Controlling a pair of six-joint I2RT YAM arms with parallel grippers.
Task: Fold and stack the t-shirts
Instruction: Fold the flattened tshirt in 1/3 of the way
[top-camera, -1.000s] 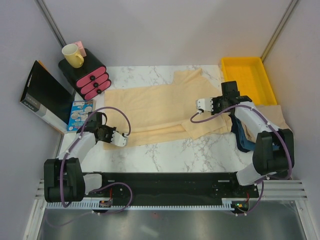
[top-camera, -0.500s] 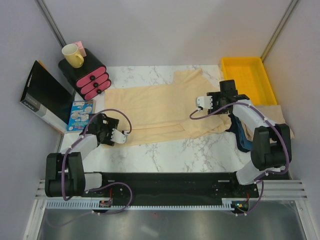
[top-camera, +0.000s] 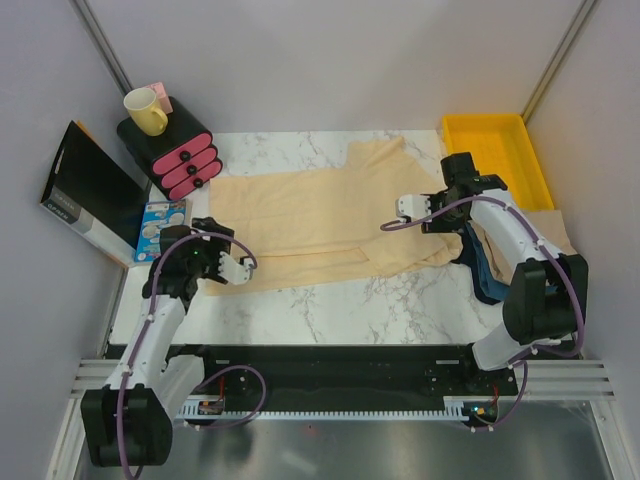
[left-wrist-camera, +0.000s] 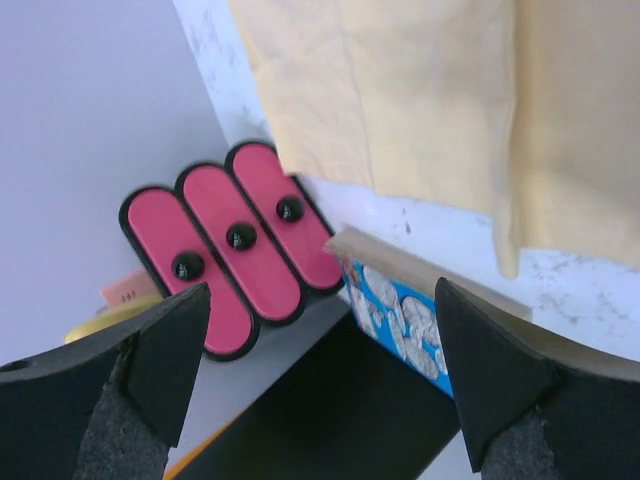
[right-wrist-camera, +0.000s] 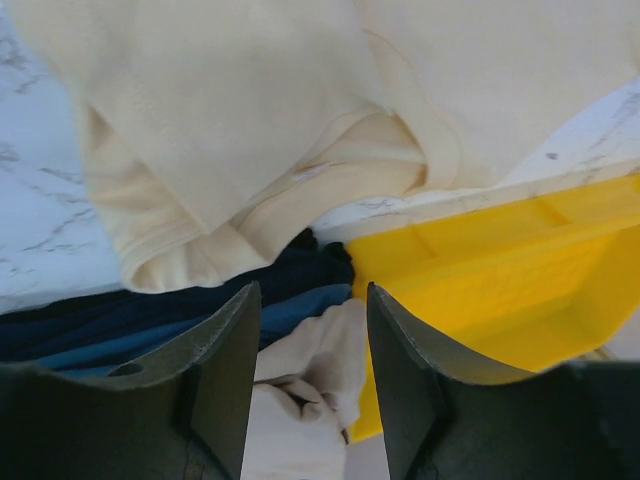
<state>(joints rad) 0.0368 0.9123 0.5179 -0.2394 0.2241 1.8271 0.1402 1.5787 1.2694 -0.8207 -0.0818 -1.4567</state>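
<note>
A large pale cream t-shirt (top-camera: 320, 220) lies spread flat on the white marble bench (top-camera: 330, 310), just left of the yellow tray (top-camera: 497, 150). One sleeve points toward the far edge, about level with the tray's far-left corner, and a fold line runs across the shirt's near part. The shirt's right edge is bunched up close to the tray's near-left corner.

Your right tool (top-camera: 410, 211) hovers over that side of the shirt, left of the tray. Its fingers stand partly apart with nothing between them. The right wrist view looks down on the rumpled shirt edge, a dark blue garment (right-wrist-camera: 150, 320) and a corner of the tray. The dark blue garment lies just nearer than the tray, with crumpled cream cloth (top-camera: 562, 238) beside it at the tray's near end.

Your left tool (top-camera: 228, 262) is far left of the tray, at the shirt's near-left corner, with its fingers spread fully wide and holding nothing.

Farther left still from the tray stand a pink drawer unit (top-camera: 182, 155) with a yellow mug (top-camera: 146, 110) on top, a black box (top-camera: 88, 195) and a blue-and-white packet (top-camera: 160, 225).
</note>
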